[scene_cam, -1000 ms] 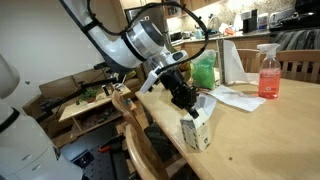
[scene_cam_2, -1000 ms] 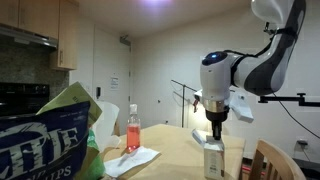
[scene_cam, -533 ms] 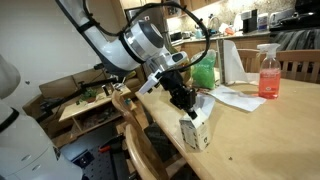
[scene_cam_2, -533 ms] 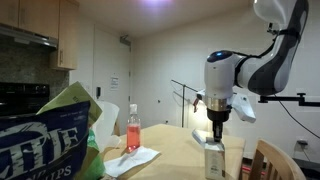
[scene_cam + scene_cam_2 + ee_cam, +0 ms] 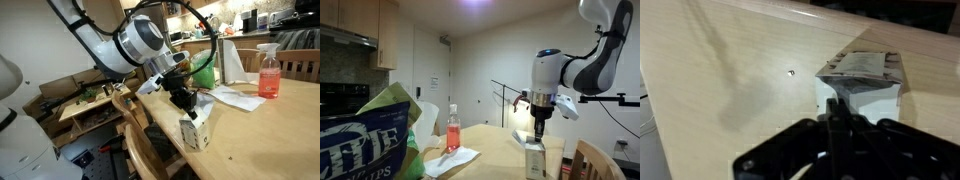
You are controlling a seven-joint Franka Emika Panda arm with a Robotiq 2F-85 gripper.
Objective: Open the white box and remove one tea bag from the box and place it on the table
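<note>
Since a second ago the arm (image 5: 570, 72) has shifted toward 3 o'clock in an exterior view, while the white box (image 5: 535, 160) has kept its place. The tool (image 5: 541, 133) has its fingers pressed together, tips at the box's opened top. The box stands directly at 6 o'clock beneath it, near the edge of the pale surface (image 5: 262, 128).

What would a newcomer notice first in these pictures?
The big white robot arm reaches down, its black gripper shut at the top of the small white cardboard box near the edge of the pale wooden table. Farther along it, a clear spray bottle of pink liquid stands upright.
</note>
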